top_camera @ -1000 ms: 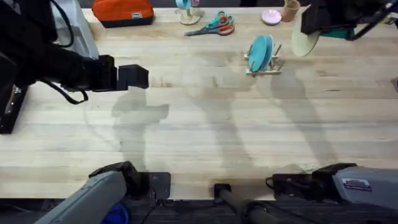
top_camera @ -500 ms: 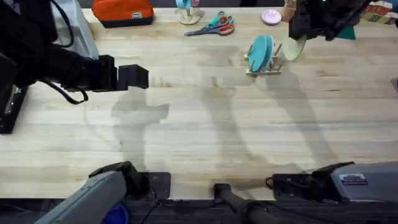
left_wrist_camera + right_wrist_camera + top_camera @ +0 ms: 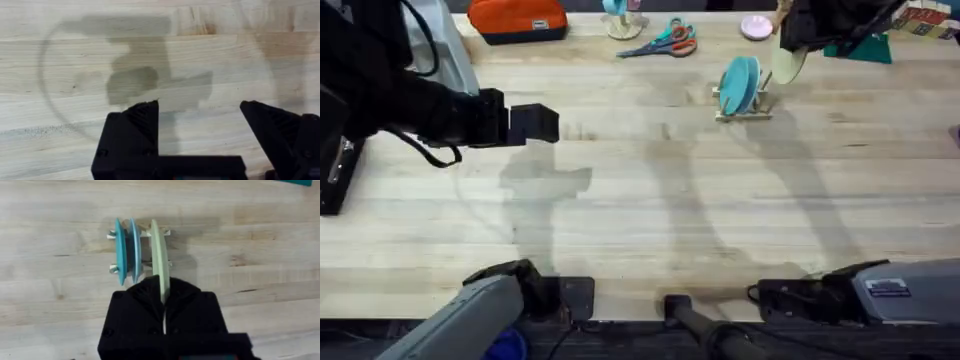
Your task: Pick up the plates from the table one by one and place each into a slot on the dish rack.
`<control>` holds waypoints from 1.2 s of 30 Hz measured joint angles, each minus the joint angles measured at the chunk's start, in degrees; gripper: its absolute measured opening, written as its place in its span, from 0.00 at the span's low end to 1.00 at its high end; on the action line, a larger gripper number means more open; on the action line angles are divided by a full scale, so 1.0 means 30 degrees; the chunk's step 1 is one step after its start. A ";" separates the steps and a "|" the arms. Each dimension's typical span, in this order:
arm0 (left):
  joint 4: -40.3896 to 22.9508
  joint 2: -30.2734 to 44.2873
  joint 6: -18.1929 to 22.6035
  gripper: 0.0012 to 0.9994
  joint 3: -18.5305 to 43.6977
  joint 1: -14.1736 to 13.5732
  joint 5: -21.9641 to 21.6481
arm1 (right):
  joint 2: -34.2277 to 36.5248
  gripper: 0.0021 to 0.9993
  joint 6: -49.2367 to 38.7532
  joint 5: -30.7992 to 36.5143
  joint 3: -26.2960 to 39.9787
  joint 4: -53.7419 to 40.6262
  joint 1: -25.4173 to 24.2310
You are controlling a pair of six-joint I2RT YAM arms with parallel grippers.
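The wooden dish rack [image 3: 744, 110] stands right of centre near the far edge of the table [image 3: 650, 200], and two teal plates [image 3: 740, 84] stand upright in its slots. My right gripper [image 3: 798, 42] is shut on the rim of the cream-yellow plate [image 3: 787, 65], held on edge just right of the teal ones. In the right wrist view the cream plate [image 3: 157, 255] hangs over the rack [image 3: 113, 269] beside the teal plates [image 3: 120, 250], clamped in my right gripper [image 3: 163, 287]; whether it touches the rack I cannot tell. My left gripper [image 3: 535, 122] hovers open over bare wood at the left [image 3: 200, 107].
Along the far edge lie an orange pouch [image 3: 517, 18], scissors [image 3: 665, 42] and a small pink dish [image 3: 756, 27]. A teal object [image 3: 865, 48] sits at the far right. The arms' bases fill the near edge.
My right gripper has carried the cream plate leftward, from right of the rack to right beside the teal plates. The left arm has stayed still.
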 joint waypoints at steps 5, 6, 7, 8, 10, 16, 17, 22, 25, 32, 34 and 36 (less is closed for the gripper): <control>0.0000 0.0000 0.0000 1.00 -0.0007 0.0000 0.0002 | 0.0751 0.03 0.0000 0.0000 0.0044 0.0153 0.0000; 0.0000 0.0000 0.0000 1.00 -0.0007 0.0000 0.0000 | 0.0969 0.03 0.0000 0.0000 0.0044 0.0168 0.0000; 0.0000 0.0000 0.0000 1.00 -0.0007 0.0000 0.0007 | 0.1156 0.03 0.0000 0.0006 0.0044 0.0182 0.0000; 0.0000 0.0000 0.0000 1.00 -0.0007 0.0000 0.0002 | 0.1335 0.03 0.0000 0.0000 0.0044 0.0199 -0.0011; 0.0000 0.0000 0.0000 1.00 -0.0007 0.0000 0.0001 | 0.1598 0.03 0.0000 0.0000 0.0044 0.0261 -0.0049; 0.0000 0.0000 0.0000 1.00 -0.0007 0.0000 0.0000 | 0.2010 0.03 0.0000 0.0007 0.0044 0.0636 -0.0311; 0.0000 0.0000 0.0000 1.00 -0.0007 0.0000 0.0007 | 0.2124 0.03 0.0000 0.0007 0.0044 0.0725 -0.0327; 0.0000 0.0000 0.0000 1.00 -0.0015 0.0000 0.0000 | 0.2787 0.03 0.0000 -0.0003 0.0044 0.1217 -0.0379; 0.0000 0.0000 0.0000 1.00 -0.0015 0.0000 0.0000 | 0.2959 0.03 -0.0006 -0.0216 0.0044 0.1348 -0.0401; 0.0000 0.0000 0.0000 1.00 -0.0015 0.0000 0.0000 | 0.2959 0.03 0.0000 -0.0452 0.0044 0.1384 -0.0430; 0.0000 0.0000 0.0000 1.00 -0.0015 0.0000 0.0000 | 0.2966 0.03 0.0000 -0.0489 0.0044 0.1381 -0.0452; 0.0000 0.0000 0.0000 1.00 -0.0015 0.0000 0.0000 | 0.2966 0.03 0.0000 -0.0496 0.0044 0.1444 -0.0466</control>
